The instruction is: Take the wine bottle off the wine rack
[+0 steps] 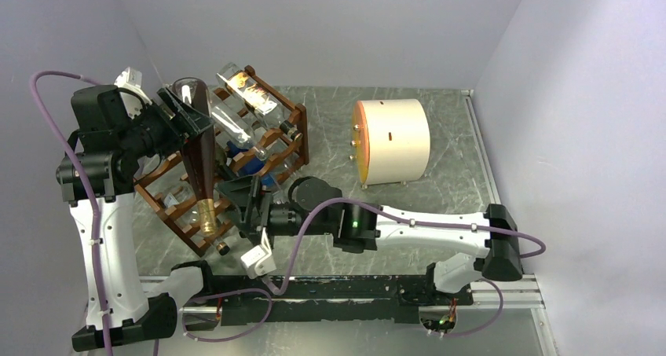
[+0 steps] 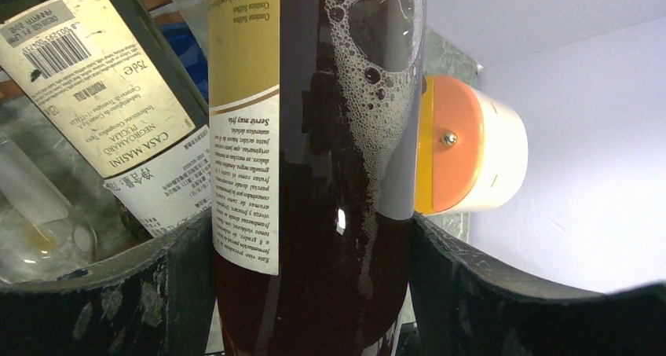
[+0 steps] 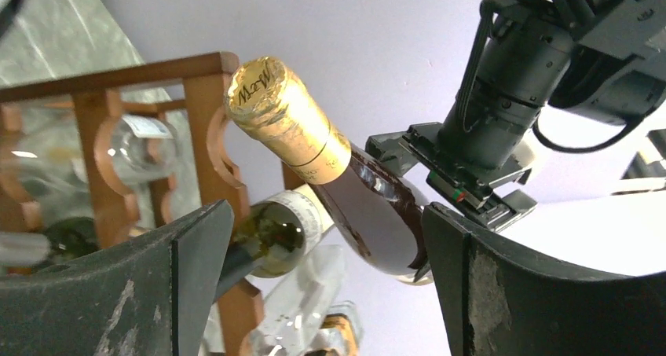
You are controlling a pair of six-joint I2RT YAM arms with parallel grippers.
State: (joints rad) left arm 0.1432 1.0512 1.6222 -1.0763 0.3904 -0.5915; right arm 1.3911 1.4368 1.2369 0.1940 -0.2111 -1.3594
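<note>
One dark glass wine bottle with a gold foil cap (image 1: 203,163) hangs in the left gripper (image 2: 310,289), whose black fingers (image 2: 102,293) are pinched on the bottle's broad body. The bottle is tilted steeply, its foil neck pointing down and toward the arm bases, with foam clinging to the inside of the glass. It hangs over the near left part of the reddish-brown wooden wine rack of scalloped rails (image 1: 287,148). From the right wrist view the neck seems clear of the scallops, so I judge it lifted out but not yet carried away from the rack. Gripping the wide body rather than the neck likely gives the fingers more surface and keeps the heavy end from swinging.

The right gripper (image 3: 322,230) is spread wide with nothing between its fingers, just beside the foil neck. It is probably placed there to steady or receive that end.

Room is tight on the rack side. A green bottle (image 3: 267,238) and several clear bottles (image 1: 251,93) lie in the tiers just beside the held one, and a post (image 3: 206,128) stands close behind the cap. Open grey marbled table (image 1: 440,203) lies to the right, between the rack and the cream cylindrical drum with an orange face (image 1: 397,140), which stands well apart. The pale wall (image 1: 31,42) is close on the left, so the free way out looks to be up and rightward.
</note>
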